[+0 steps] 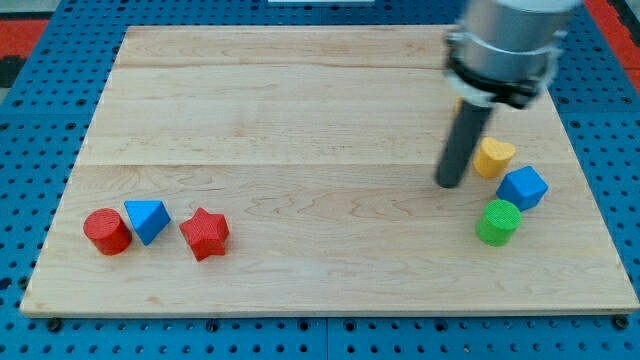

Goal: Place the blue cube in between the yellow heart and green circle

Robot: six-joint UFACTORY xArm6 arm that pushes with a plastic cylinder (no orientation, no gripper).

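Observation:
The blue cube [523,187] sits at the view's right, touching or nearly touching the yellow heart [493,157] above-left of it and the green circle [498,221] below-left of it. My tip [449,182] rests on the board just left of the yellow heart, a short gap from it and left of the blue cube. The dark rod rises from the tip to the arm's grey end at the view's top right.
At the view's lower left stand a red cylinder [106,231], a blue triangular block [148,219] and a red star [205,233] in a row. The wooden board [300,120] lies on a blue pegboard. An orange block's edge peeks out behind the rod.

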